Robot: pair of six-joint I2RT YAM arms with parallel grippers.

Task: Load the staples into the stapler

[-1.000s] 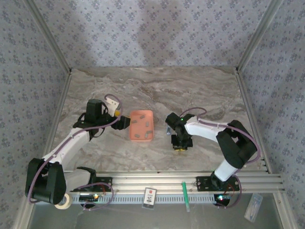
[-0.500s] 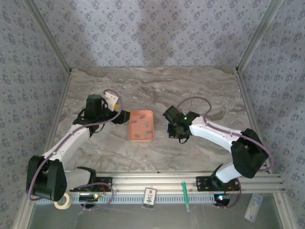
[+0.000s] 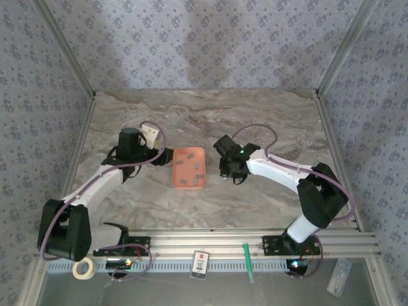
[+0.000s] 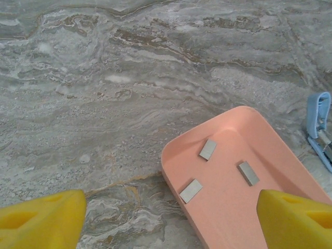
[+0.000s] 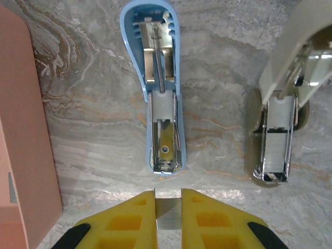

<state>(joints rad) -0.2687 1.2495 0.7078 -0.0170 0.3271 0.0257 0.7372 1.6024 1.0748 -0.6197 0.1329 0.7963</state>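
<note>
The light-blue stapler point(image 5: 161, 78) lies open on the marble, its silver inner rail point(image 5: 166, 148) facing up. My right gripper point(image 5: 168, 199) hovers just short of the rail's near end, shut on a short grey staple strip point(image 5: 168, 215). More staples point(image 4: 208, 149) lie loose in the flat orange tray point(image 4: 233, 218). My left gripper point(image 4: 168, 228) is open at the tray's left rim, one yellow finger point(image 4: 41, 223) over the marble and the other over the tray. From above, the right gripper point(image 3: 228, 169) is just right of the tray point(image 3: 189, 167) and the left gripper point(image 3: 168, 155) just left of it.
A second, beige stapler point(image 5: 282, 124) lies open just right of the blue one. The tray's edge point(image 5: 23, 135) runs close on the left of the right gripper. A tape roll point(image 3: 83, 269), a card and a green pen lie beyond the front rail.
My right arm has swung up and left, bringing the held staple strip in line with the blue stapler. My left gripper has edged away from the front rail, still beside the tray.
</note>
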